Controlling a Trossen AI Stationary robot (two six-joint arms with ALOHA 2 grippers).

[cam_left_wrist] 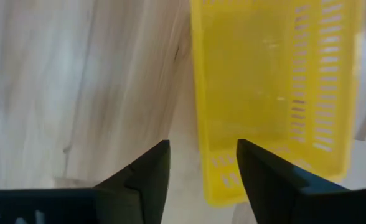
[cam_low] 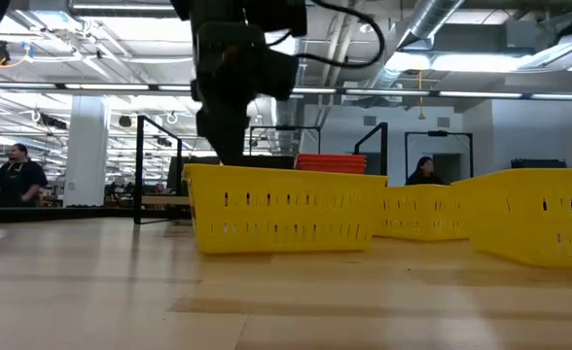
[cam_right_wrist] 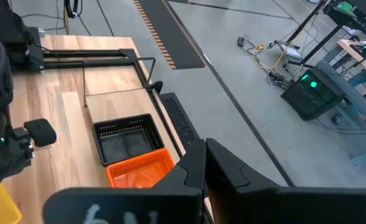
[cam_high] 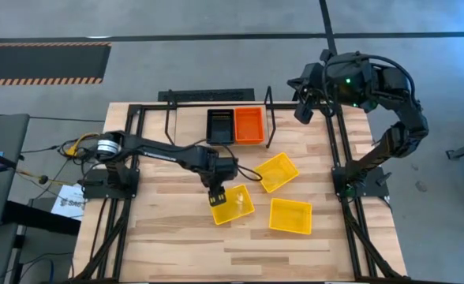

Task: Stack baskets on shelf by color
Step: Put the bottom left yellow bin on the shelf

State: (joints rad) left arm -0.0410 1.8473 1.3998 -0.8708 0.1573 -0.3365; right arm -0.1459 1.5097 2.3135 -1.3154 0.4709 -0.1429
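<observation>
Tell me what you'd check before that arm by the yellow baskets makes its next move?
1. Left gripper open: ok, fingers apart in its wrist view.
2. Fingers straddling the near yellow basket wall: ok, wall sits between them.
3. Spare room on the shelf beside the black stack and orange stack: ok.
4. Right gripper clear: ok, parked shut behind the shelf.
5. Baskets per stack: cannot tell.

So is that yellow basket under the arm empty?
Empty: the left wrist view shows the yellow basket's bare floor beyond the open left gripper.
</observation>
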